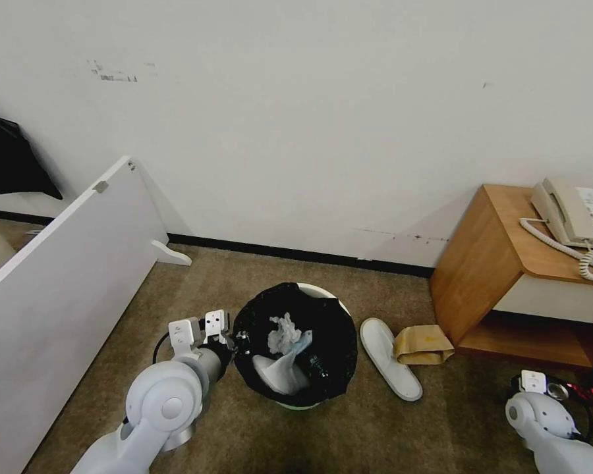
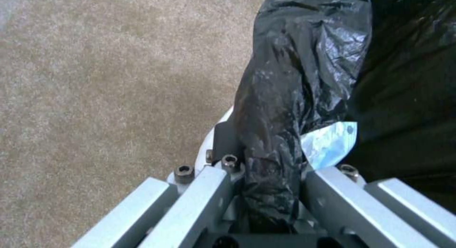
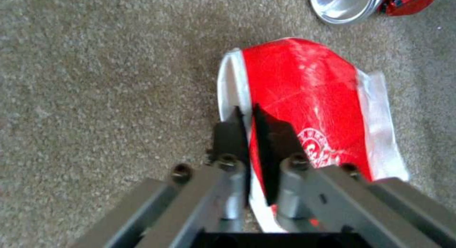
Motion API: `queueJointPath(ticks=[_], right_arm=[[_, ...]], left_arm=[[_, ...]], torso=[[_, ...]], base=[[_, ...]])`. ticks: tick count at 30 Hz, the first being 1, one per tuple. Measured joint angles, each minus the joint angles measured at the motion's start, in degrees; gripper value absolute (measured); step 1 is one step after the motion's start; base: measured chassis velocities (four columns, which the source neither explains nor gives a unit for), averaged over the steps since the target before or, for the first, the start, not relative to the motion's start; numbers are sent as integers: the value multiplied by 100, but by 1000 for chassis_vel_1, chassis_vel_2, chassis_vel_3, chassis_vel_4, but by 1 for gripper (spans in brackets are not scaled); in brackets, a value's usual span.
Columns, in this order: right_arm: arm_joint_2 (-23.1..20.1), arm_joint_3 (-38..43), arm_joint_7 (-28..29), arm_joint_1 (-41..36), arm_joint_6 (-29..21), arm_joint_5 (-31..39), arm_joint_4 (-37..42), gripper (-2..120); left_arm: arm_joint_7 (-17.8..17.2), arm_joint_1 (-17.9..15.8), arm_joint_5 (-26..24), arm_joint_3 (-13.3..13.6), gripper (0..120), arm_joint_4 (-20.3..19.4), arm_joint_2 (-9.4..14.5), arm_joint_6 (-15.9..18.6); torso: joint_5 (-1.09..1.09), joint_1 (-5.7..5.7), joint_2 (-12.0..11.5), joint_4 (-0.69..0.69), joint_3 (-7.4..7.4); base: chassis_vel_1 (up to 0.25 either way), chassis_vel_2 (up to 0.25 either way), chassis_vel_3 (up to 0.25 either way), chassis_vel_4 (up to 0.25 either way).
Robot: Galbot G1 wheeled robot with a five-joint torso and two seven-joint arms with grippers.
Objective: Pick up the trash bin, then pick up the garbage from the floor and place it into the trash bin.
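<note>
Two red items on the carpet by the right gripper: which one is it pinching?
The flattened red cup: the right gripper has its fingers closed on the cup's white rim. The red can lies untouched beyond it.

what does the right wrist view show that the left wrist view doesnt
Right wrist view: the right claw, its fingers pinched on the wall of the flattened red cup lying on the floor, and a red can on its side just beyond it.

Left wrist view: the left claw clamped on the trash bin at its rim, with the black bag bunched between its fingers, and a light-blue tissue poking out beside it.

Both: the same brown carpet beneath, and a claw shut on its object.
</note>
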Motion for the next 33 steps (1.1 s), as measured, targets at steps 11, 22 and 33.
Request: queueJointPath(ticks=[11,22,33], right_arm=[[43,2,-81,59,25,-60,-98,0],[50,20,-59,9,49,-16,-2,0],[-212,-24,373,-376,11,497,811,0]], left_arm=[[0,18,31,4,2,6,-31,0],[1,14,27,-2,2,-19,-14,0],[51,-56,-15,48,2,-8,57,5]], torso=[[0,0,0,0,0],[0,0,0,0,0],[1,0,0,0,0]], base=[[0,0,0,0],[0,0,0,0],[0,0,0,0]])
